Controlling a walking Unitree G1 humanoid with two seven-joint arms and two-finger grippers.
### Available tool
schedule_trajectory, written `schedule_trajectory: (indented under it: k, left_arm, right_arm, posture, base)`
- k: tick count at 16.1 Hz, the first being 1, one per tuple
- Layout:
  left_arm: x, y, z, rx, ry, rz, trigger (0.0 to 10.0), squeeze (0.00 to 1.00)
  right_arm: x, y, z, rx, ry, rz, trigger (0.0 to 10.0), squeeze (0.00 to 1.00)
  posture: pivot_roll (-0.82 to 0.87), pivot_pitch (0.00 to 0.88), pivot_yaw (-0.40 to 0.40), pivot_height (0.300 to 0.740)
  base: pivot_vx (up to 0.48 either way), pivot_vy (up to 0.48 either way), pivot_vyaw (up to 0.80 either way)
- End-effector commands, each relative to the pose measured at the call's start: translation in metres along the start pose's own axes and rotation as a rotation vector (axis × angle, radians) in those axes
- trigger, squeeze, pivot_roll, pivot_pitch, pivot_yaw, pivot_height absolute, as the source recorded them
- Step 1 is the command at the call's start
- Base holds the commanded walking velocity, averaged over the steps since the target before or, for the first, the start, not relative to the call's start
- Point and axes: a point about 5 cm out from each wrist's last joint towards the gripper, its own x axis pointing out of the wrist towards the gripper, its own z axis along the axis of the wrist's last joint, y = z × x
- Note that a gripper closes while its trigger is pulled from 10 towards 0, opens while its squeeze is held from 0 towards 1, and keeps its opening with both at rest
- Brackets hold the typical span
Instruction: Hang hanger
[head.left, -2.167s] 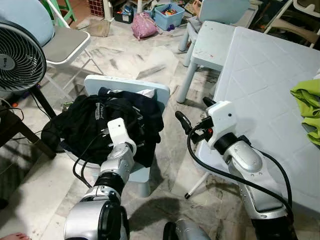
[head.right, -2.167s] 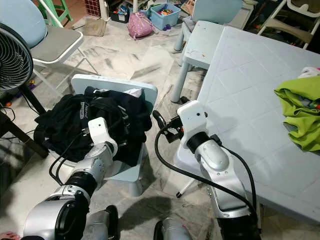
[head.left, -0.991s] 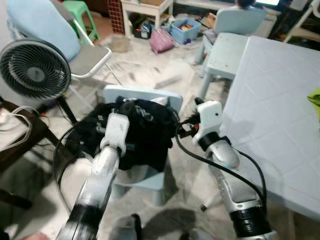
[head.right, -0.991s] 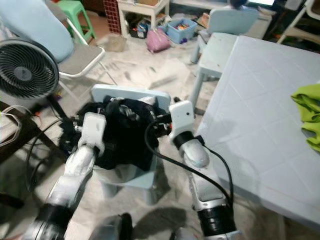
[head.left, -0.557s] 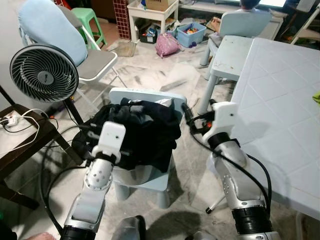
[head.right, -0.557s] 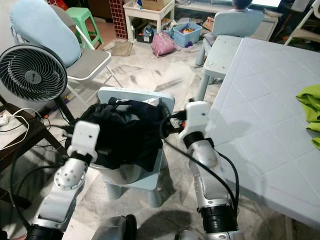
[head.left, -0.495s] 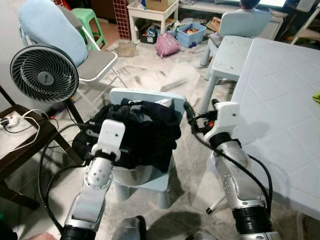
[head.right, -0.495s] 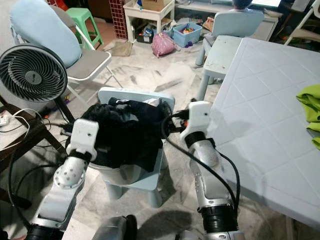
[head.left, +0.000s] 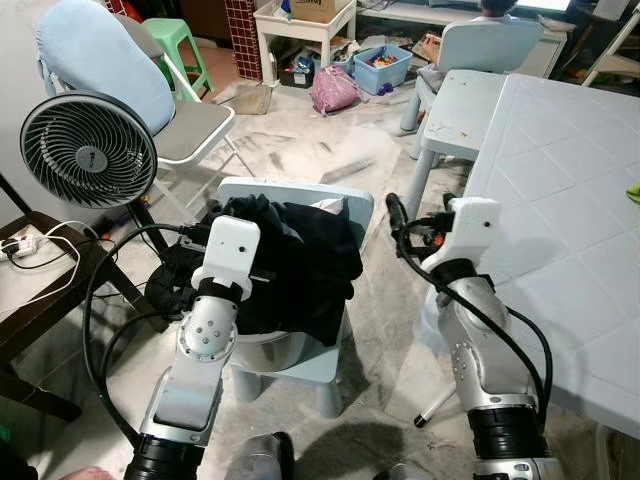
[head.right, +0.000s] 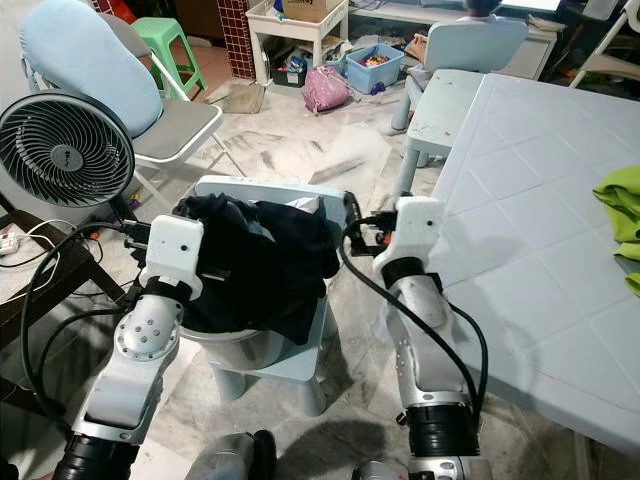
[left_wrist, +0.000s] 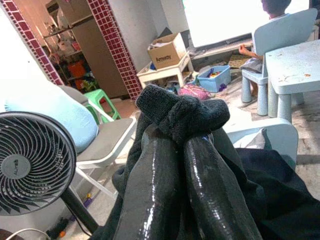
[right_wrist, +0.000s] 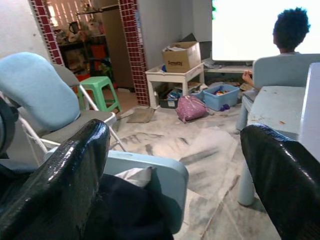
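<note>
Hanger: none can be made out; what lies to hand is a dark garment (head.left: 290, 265) heaped on the small pale-blue chair (head.left: 340, 205), and the left gripper (left_wrist: 185, 150) has its fingers pressed together on a bunched fold of that cloth. The right gripper (right_wrist: 172, 185) stands spread wide and empty just beside the chair's back, next to the white table (head.left: 560, 200). Judged step: lifting the garment clear; next, raise it and locate any hanger within the folds.
</note>
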Motion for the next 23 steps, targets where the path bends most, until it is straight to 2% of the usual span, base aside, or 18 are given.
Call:
schedule_trajectory:
  k: [1,5,17,23]
  left_arm:
    - [0.001,0.001,0.007,0.009,-0.028,0.001,10.0,0.00]
    - [0.002,0.000,0.006,0.003,-0.021,-0.001,10.0,0.00]
    - [0.007,0.000,0.003,0.015,-0.021,-0.004,10.0,0.00]
    - [0.011,-0.003,0.010,-0.047,-0.043,-0.035,10.0,0.00]
  right_arm:
    - [0.001,0.000,0.001,0.004,-0.004,0.000,10.0,0.00]
    - [0.001,0.000,0.001,0.002,-0.002,-0.002,10.0,0.00]
    - [0.006,-0.001,0.003,0.010,-0.002,0.000,10.0,0.00]
    - [0.005,-0.001,0.001,0.010,0.008,-0.004,10.0,0.00]
  posture:
    - [0.03,0.043,0.065,0.740]
    - [0.02,0.040,0.064,0.740]
    - [0.02,0.025,0.059,0.740]
    - [0.01,0.051,0.064,0.740]
  base:
    - [0.000,0.000,0.00]
    - [-0.150,0.000,0.00]
    - [-0.371,0.000,0.00]
    - [0.000,0.000,0.00]
